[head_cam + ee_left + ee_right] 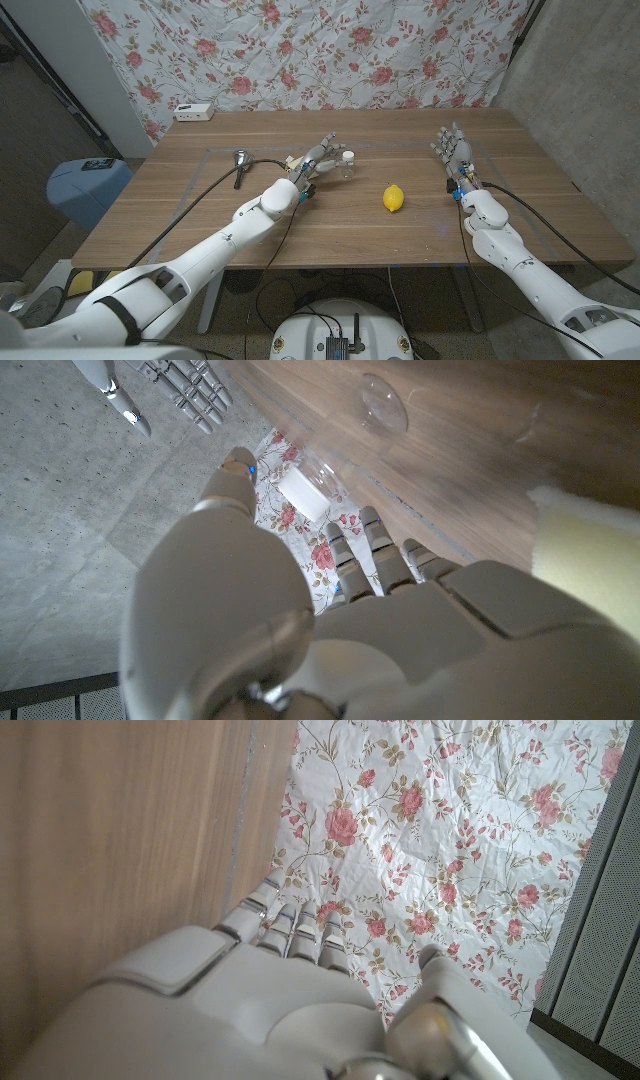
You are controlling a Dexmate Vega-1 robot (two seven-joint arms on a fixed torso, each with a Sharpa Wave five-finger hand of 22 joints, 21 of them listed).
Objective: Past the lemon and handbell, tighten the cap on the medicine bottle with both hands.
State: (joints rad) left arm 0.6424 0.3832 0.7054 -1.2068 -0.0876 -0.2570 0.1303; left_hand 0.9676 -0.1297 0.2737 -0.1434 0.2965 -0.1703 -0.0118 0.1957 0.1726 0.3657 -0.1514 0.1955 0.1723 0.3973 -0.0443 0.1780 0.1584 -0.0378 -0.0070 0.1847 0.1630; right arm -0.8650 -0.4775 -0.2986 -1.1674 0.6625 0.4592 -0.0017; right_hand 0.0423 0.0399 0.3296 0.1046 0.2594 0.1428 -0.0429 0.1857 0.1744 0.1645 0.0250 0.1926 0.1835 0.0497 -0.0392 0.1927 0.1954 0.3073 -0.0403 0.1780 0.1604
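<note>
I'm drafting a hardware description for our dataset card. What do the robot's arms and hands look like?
Both arms are glossy white, rounded shells with dark bands at the joints. A black cable runs along each forearm. The left hand and right hand are light grey, with segmented metallic fingers. A small blue light shows near each wrist.

From the head view my left hand (318, 160) covers part of the small clear plastic medicine bottle with a white cap (347, 164); I can't tell whether the fingers touch it. The small metal handbell (240, 160) at centre left is plainly visible.
</note>
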